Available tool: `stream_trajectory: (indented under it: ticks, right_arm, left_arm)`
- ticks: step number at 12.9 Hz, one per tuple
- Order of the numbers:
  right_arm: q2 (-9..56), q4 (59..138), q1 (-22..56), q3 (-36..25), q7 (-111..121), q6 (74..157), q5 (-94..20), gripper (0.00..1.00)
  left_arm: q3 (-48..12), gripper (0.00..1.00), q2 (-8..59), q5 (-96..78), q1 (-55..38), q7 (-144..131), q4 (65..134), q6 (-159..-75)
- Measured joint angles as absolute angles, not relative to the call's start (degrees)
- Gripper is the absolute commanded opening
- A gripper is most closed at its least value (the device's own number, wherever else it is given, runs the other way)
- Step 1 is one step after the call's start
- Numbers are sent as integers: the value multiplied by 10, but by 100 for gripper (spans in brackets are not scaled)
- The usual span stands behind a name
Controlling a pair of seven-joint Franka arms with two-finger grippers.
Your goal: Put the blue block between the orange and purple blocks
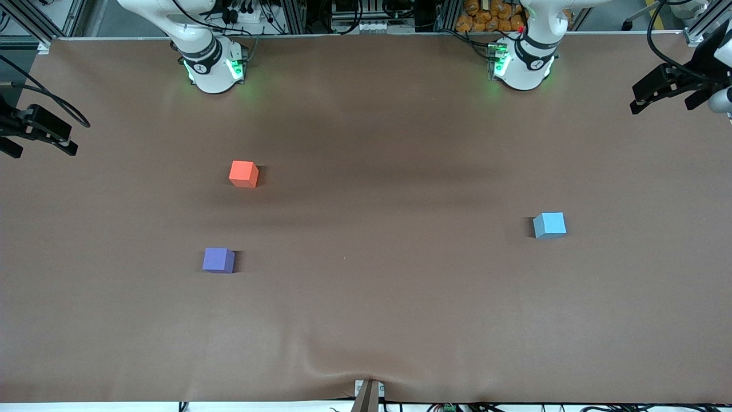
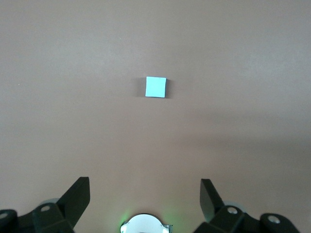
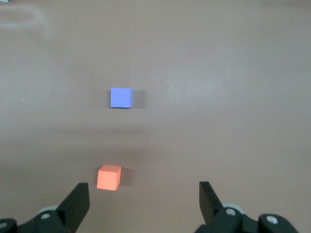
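Blue block [image 1: 549,225] sits alone at the right of the front frame, toward the left arm's end of the table [image 1: 366,320], nothing touching it. Orange block [image 1: 243,173] is left of center; purple block [image 1: 218,260] lies below it in the frame, nearer the front camera. The 2 stand apart with bare cloth between them, the gap plainly wider than 1 cube.

Left gripper [image 2: 145,191] hangs high over the table, fingers spread wide and holding nothing; the blue block shows small, upper center of its wrist frame. Right gripper [image 3: 144,194] is likewise spread and empty, high over the orange and purple pair; this arm appears to wait.

Risks, as judgement:
- Long carry across the table: an off-center pinch could let the cube twist or slip.
- Blue block sits slightly rotated; jaws not squared to its faces may nudge it.
- Setting down off line could knock orange or purple.
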State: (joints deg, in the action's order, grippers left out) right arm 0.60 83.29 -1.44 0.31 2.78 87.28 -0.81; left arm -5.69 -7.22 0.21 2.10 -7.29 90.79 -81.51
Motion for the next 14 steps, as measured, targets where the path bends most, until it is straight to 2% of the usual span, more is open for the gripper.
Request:
stream_trajectory:
  ticks: [14]
  right_arm:
    - [6, 835, -15, 3, 29, 869, -8, 100]
  left_arm:
    - [-53, 100, -56, 2, 20, -73, 905, -815]
